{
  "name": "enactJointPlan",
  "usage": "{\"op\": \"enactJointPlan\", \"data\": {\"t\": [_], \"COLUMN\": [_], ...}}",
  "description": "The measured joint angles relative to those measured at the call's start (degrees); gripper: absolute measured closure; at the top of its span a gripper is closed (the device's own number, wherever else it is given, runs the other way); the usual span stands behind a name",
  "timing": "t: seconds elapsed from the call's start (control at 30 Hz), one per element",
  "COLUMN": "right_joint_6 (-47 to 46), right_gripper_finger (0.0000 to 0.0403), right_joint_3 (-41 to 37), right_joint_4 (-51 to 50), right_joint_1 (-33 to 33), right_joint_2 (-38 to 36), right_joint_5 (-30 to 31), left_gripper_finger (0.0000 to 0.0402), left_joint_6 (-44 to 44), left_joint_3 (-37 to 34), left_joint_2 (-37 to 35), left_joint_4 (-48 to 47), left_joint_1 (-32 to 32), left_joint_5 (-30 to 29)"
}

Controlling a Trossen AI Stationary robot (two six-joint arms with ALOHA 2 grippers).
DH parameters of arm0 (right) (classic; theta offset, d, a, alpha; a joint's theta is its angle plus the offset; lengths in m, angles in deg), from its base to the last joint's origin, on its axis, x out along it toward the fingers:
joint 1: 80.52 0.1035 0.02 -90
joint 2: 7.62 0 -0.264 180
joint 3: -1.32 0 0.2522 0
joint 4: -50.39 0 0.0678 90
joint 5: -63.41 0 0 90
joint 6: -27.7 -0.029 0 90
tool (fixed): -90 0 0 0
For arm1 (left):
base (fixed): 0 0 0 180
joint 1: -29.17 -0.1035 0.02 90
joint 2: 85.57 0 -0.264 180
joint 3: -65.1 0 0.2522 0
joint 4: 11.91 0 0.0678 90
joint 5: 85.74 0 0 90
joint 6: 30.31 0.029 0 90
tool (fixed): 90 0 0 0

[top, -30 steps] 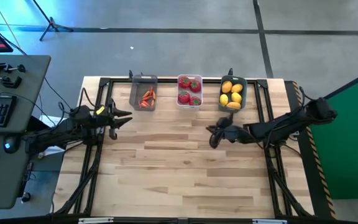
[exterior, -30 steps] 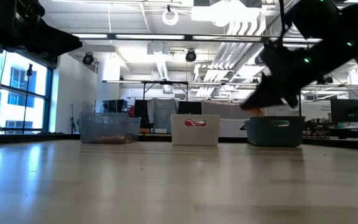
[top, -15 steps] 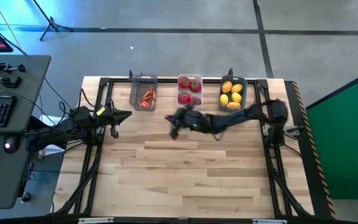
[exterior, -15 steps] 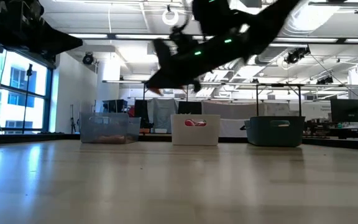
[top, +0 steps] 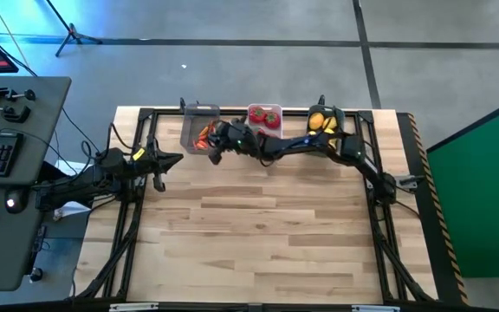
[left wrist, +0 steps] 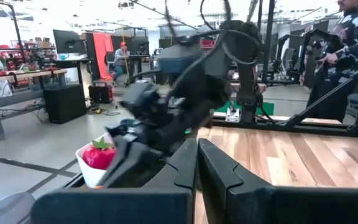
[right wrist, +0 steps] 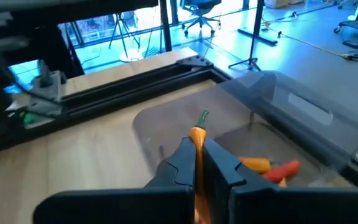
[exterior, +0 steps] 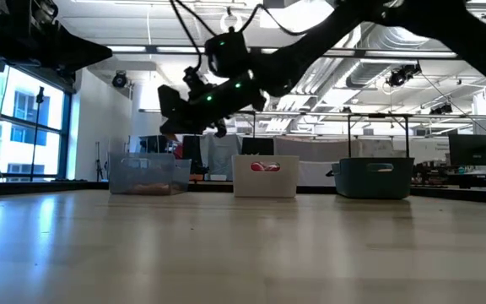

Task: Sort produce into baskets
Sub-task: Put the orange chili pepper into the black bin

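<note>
From above, you are reaching the right gripper (top: 217,139) across the far edge of the wooden table (top: 258,234) to the smoky grey translucent bin (top: 197,115) at the far left of the row. The white bin (top: 264,110) of round red tomatoes and the dark teal-grey bin (top: 336,114) of yellow lemons are sitting beside it along that same edge. The left gripper (top: 170,162) is waiting near the table's left edge.

At table height, the right gripper (exterior: 178,108) is hanging above the grey bin (exterior: 149,176), clear of its rim.

From the left wrist, that arm's fingers (left wrist: 185,163) are pressed together with nothing between them.

From the right wrist, your fingers (right wrist: 224,163) are pinching a slim orange pepper piece with a green stem (right wrist: 197,134). Its long axis is running along the fingers, stem pointing forward toward the bin's far wall. At least three more orange-red pieces (right wrist: 271,167) are lying on the bin floor below.

This looks like the drop step for the last loose item, since the table is showing no other produce. Next you will likely need to part the fingers over the bin's middle, keeping the piece inside the walls as it falls.
</note>
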Motion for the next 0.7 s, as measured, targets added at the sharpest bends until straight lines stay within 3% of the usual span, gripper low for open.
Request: {"op": "enactJointPlan", "data": {"t": [0.27,0.43,0.53,0.7], "right_joint_6": [-1.1,-1.4,-2.1,-1.0], "right_gripper_finger": [0.0403,0.0399,0.0375,0.0297], "right_joint_3": [11.0,13.8,14.1,14.1], "right_joint_4": [-5.9,-9.4,-9.6,-12.1], "right_joint_1": [-2.9,-3.4,-3.4,-3.3], "right_joint_2": [6.9,8.8,8.8,8.6], "right_joint_5": [-6.8,-8.7,-8.7,-9.7], "left_gripper_finger": [0.0401,0.0401,0.0401,0.0401], "left_joint_6": [0.1,0.0,-0.1,-1.7], "left_joint_3": [0.0,0.0,0.0,0.0], "left_joint_2": [0.0,0.0,0.0,0.0], "left_joint_4": [0.0,0.0,0.0,-0.1], "left_joint_1": [0.0,0.0,0.0,0.0], "left_joint_5": [-1.1,-2.4,-2.9,-3.2]}}
